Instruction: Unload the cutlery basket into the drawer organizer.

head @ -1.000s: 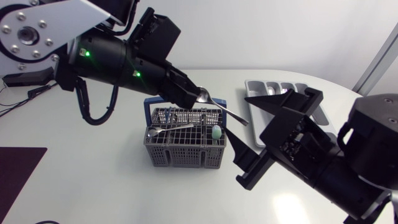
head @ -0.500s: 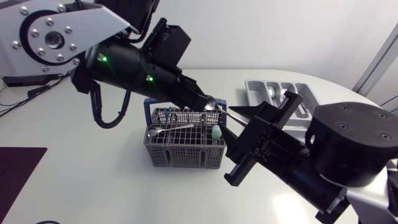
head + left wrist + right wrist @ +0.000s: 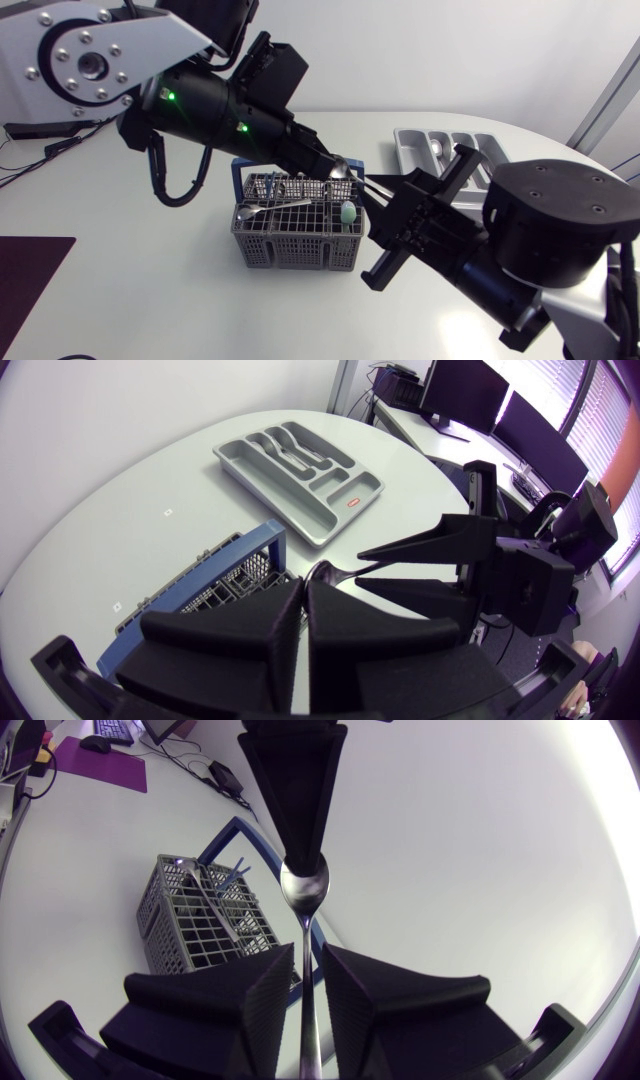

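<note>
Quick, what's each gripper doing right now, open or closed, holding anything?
Left gripper: shut on the bowl end of the spoon.
Right gripper: mostly closed; the spoon's handle runs between its fingers, apparently not clamped.

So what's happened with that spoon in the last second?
The right pincer swung in leftward, and its fingers now sit on either side of the handle of the spoon. It has mostly closed. The left pincer, gripping the spoon's bowl, shifted slightly rightward and down. The basket and tray stayed put.
</note>
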Controlling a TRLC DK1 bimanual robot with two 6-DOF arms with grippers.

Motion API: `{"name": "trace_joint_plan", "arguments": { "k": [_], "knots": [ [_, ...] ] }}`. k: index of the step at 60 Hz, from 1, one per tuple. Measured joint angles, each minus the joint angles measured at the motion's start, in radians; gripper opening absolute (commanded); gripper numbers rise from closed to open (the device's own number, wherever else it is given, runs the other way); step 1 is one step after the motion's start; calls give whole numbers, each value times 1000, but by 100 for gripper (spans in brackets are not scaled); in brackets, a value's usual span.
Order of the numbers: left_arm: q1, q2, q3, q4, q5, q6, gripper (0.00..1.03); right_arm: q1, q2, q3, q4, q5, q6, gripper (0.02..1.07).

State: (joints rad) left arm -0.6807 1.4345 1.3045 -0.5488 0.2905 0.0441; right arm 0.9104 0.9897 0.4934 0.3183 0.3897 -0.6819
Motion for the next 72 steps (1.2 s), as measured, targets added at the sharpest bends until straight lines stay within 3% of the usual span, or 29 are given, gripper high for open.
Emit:
{"name": "trace_joint_plan", "arguments": {
  "k": [19,27,46,51,62,72],
  "knots": [
    [-10,1,0,0,-3,0,11,-3,26,0,11,0,0,8],
    [-10,1,0,0,-3,0,11,-3,26,0,15,0,0,8],
    [-3,-2,0,27,1,-1,75,-4,15,0,-4,-24,0,8],
    [13,-7,3,39,1,-4,79,-8,-11,-5,-27,-34,0,8],
    [103,-28,56,55,1,5,86,-90,-139,-15,-180,-153,3,8],
    [180,-58,94,76,18,78,86,-344,-288,-15,-376,-428,8,8]
  ]
}}
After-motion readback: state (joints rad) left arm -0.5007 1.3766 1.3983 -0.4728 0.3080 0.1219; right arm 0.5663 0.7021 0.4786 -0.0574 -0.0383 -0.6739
